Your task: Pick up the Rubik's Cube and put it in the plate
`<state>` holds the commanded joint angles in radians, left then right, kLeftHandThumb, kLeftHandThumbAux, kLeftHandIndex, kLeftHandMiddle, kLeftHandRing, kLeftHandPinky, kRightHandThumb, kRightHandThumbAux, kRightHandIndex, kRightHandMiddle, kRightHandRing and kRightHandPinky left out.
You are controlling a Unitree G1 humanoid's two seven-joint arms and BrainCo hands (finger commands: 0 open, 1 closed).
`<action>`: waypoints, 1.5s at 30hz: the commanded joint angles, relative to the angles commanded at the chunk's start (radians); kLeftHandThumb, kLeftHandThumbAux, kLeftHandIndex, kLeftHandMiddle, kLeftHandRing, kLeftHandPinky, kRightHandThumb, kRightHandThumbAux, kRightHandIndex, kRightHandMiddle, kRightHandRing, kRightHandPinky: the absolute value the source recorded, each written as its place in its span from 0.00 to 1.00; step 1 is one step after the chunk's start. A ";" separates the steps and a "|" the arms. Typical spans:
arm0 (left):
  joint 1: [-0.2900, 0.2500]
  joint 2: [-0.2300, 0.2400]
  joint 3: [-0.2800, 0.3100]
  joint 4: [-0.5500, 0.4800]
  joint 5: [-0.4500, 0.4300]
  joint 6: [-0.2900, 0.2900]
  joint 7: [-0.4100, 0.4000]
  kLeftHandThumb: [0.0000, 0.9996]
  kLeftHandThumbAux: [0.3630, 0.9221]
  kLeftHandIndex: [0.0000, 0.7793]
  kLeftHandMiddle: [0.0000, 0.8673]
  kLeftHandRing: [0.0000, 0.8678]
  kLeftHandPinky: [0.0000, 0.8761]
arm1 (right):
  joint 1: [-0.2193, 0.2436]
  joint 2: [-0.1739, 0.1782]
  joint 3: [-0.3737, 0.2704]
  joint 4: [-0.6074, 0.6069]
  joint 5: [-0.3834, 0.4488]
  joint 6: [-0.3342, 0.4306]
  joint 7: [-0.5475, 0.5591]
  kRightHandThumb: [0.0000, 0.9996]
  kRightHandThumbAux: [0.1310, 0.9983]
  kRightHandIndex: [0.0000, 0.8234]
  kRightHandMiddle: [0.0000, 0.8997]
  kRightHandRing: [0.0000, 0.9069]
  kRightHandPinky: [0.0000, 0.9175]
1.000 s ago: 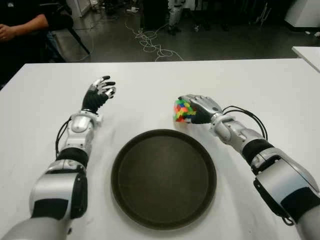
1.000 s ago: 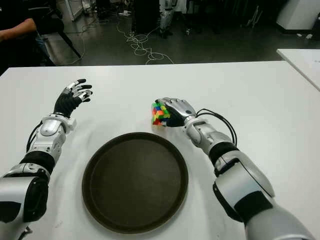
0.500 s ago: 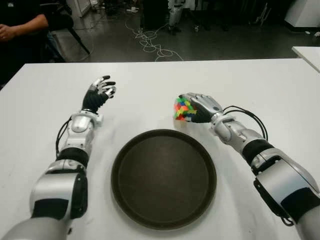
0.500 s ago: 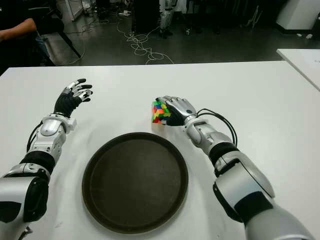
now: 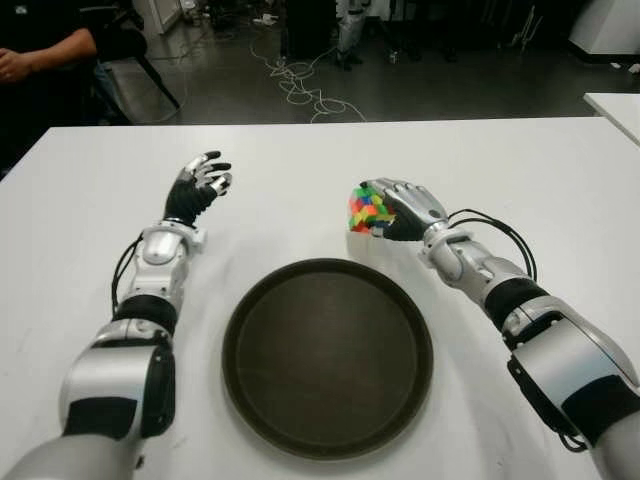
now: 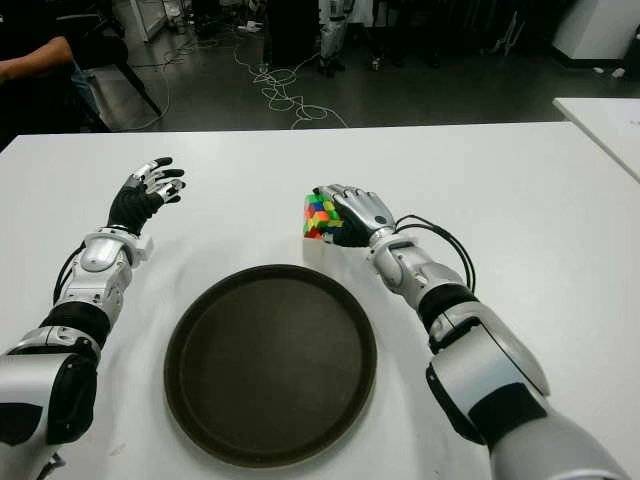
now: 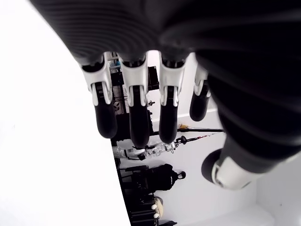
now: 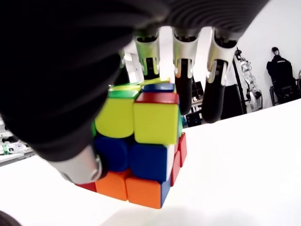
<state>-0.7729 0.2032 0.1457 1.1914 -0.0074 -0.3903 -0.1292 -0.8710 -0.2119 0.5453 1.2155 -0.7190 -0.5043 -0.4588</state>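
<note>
The Rubik's Cube [image 5: 366, 211] is a scrambled, many-coloured cube held just beyond the far right rim of the round dark plate [image 5: 328, 354]. My right hand [image 5: 400, 212] is shut on it, fingers curled over its top and thumb at its side. The right wrist view shows the Rubik's Cube [image 8: 141, 146] lifted slightly off the white table [image 8: 244, 165], with a shadow beneath it. My left hand [image 5: 198, 185] shows far to the left of the plate with its fingers spread and nothing in them.
The white table [image 5: 300, 160] stretches wide around the plate. A person's arm [image 5: 40, 50] shows beyond the far left corner. Cables [image 5: 305, 90] lie on the dark floor past the far edge. Another white table corner [image 5: 615, 105] is at the far right.
My right hand has lifted the cube a little and carried it slightly farther from me. The left hand has stayed still.
</note>
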 joint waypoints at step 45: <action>-0.003 -0.004 -0.001 -0.004 -0.002 0.004 0.011 0.17 0.61 0.23 0.29 0.28 0.31 | 0.305 -0.115 -0.032 -0.797 0.164 -0.135 0.507 0.83 0.65 0.47 0.54 0.51 0.53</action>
<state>-0.7756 0.1993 0.1450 1.1869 -0.0098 -0.3865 -0.1180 -0.5663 -0.3267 0.5128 0.4185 -0.5553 -0.6396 0.0479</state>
